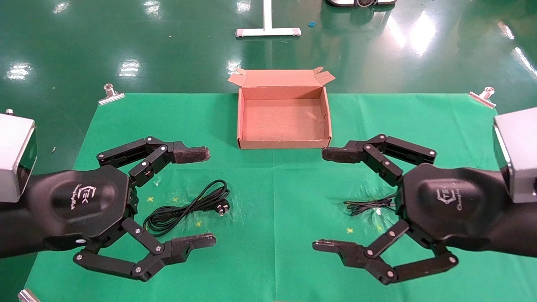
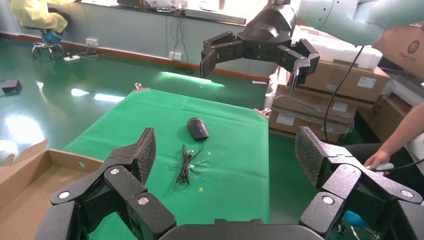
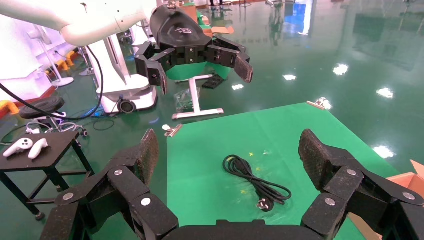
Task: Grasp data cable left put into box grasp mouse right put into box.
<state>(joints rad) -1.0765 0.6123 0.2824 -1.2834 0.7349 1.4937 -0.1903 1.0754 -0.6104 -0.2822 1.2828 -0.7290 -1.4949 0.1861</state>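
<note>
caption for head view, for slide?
Both grippers, left and right, hover open over coiled data cable and mouse.

The brown cardboard box (image 1: 284,119) sits open at the cloth's far edge; coiled black data cable (image 1: 184,207) lies left, black mouse (image 2: 198,128) right, seemingly wired.

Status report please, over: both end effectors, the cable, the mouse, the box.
Left end effector and right end effector open, hovering. Data cable and mouse on the green cloth, ungrasped. Box open, empty. Nothing obstructing.
</note>
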